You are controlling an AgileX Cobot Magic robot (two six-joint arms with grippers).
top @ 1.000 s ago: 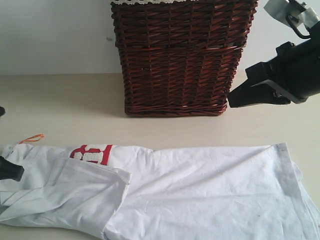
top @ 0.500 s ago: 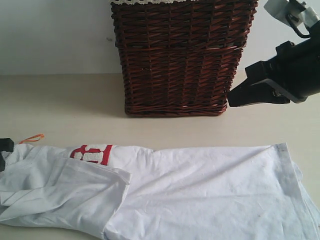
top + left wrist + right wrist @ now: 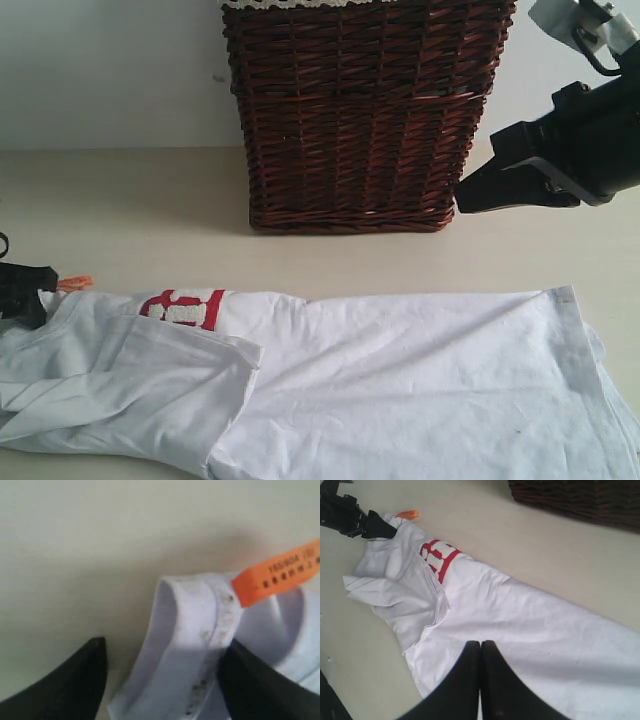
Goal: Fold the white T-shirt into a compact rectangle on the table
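The white T-shirt (image 3: 400, 380) lies stretched across the front of the table (image 3: 130, 210), with one sleeve folded over at the left and its red-outlined letters (image 3: 185, 307) showing. My left gripper (image 3: 25, 290) sits at the shirt's far-left end beside the orange tag (image 3: 75, 283). In the left wrist view it (image 3: 162, 650) is open, with the ribbed neck (image 3: 190, 645) lying between its dark fingers (image 3: 75, 680) and the tag (image 3: 277, 577) just beyond. My right gripper (image 3: 470, 200) hangs high at the right, shut (image 3: 481, 645) and empty above the shirt (image 3: 530, 630).
A tall dark-brown wicker basket (image 3: 360, 110) stands at the back middle of the table, close to the right gripper's tips. Bare table lies between the basket and the shirt. A pale wall rises behind.
The left gripper has moved from the shirt's left edge back toward the neck and orange tag, and its jaws have widened. The shirt and right arm have not moved.
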